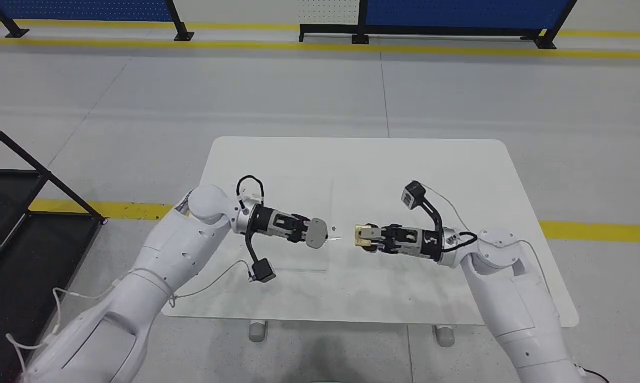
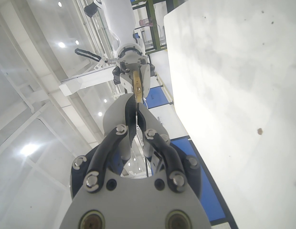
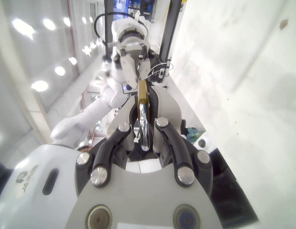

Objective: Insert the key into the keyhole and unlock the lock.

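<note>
Both arms hover above the white table (image 1: 430, 173), their grippers facing each other. My left gripper (image 1: 320, 233) (image 2: 136, 103) is shut on a thin metal key (image 2: 137, 117), whose tip (image 1: 338, 237) points at the lock. My right gripper (image 1: 366, 237) (image 3: 143, 96) is shut on a brass padlock (image 1: 358, 235) (image 3: 142, 94), with its silver shackle (image 3: 143, 125) lying back between the fingers. In the left wrist view the padlock (image 2: 137, 88) sits just beyond the key's tip. The key has not yet entered the keyhole.
A black rack (image 1: 30, 213) stands off the table's left side. Blue partition panels (image 1: 460, 3) line the far floor. The tabletop bears only a few small marks (image 2: 259, 131).
</note>
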Action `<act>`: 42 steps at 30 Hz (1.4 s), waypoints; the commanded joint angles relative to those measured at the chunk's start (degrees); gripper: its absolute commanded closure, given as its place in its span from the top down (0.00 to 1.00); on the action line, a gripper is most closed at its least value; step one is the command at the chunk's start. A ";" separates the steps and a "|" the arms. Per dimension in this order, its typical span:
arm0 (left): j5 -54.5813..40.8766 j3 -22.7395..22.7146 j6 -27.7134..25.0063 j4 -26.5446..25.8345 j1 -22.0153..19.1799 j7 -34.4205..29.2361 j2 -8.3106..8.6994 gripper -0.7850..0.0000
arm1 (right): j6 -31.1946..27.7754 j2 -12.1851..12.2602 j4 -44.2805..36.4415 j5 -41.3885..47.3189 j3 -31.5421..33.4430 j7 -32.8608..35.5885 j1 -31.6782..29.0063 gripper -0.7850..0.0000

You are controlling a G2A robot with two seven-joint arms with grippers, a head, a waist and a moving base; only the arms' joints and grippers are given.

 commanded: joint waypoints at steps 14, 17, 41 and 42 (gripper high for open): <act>-2.56 1.21 -1.95 -1.57 0.39 1.96 0.25 0.00 | -0.09 0.34 -0.04 0.82 -1.26 0.55 0.65 0.00; -2.56 1.21 -1.95 -1.57 0.39 1.96 0.25 0.00 | -0.09 0.34 -0.04 0.82 -1.26 0.55 0.65 0.00; -3.67 3.74 0.91 0.05 -0.49 -0.90 -0.24 0.00 | -0.09 0.34 -0.04 0.82 -1.26 0.55 0.65 0.00; -3.82 3.96 0.92 0.23 -0.62 -0.90 -0.27 0.00 | -0.09 0.34 -0.04 0.82 -1.26 0.55 0.65 0.00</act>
